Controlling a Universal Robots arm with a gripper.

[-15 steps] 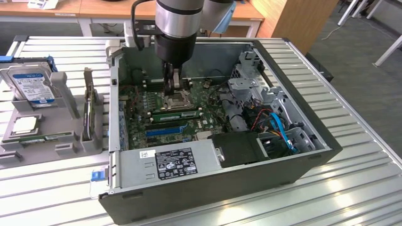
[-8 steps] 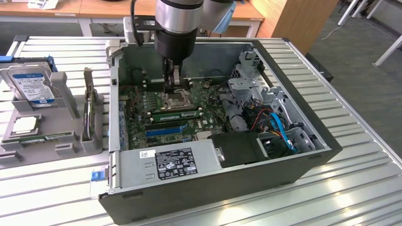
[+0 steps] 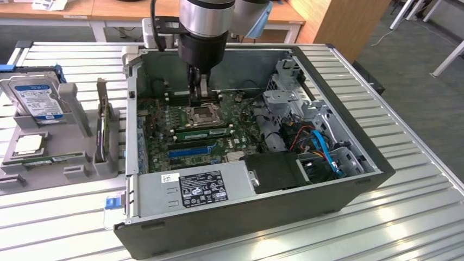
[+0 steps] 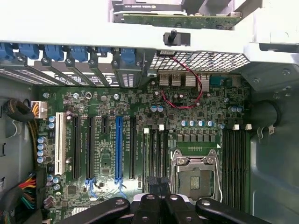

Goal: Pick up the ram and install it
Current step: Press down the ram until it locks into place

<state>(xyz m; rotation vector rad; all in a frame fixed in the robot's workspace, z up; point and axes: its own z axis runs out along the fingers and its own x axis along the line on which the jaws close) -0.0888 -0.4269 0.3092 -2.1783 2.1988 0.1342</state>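
A narrow green ram stick (image 3: 49, 160) with a white label lies flat at the front of the grey tray (image 3: 22, 174), on the exterior view's left, outside the PC case. My gripper (image 3: 198, 99) reaches down inside the open case, near the CPU socket (image 3: 203, 115) and well above the motherboard (image 3: 163, 128). In the wrist view the black fingers of the gripper (image 4: 161, 183) are shut together with nothing visible between them, above the black memory slots (image 4: 156, 151) beside the CPU socket (image 4: 196, 170). Another green strip (image 3: 203, 131) lies along the slots on the socket's near side.
The tray also holds a hard drive (image 3: 32, 98), a CPU chip (image 3: 29, 144) and an upright expansion card (image 3: 101, 128). Inside the case are the power supply (image 3: 195, 187), a drive cage (image 3: 290, 103), blue and red cables (image 3: 319, 144) and a blue PCI slot (image 4: 117, 149).
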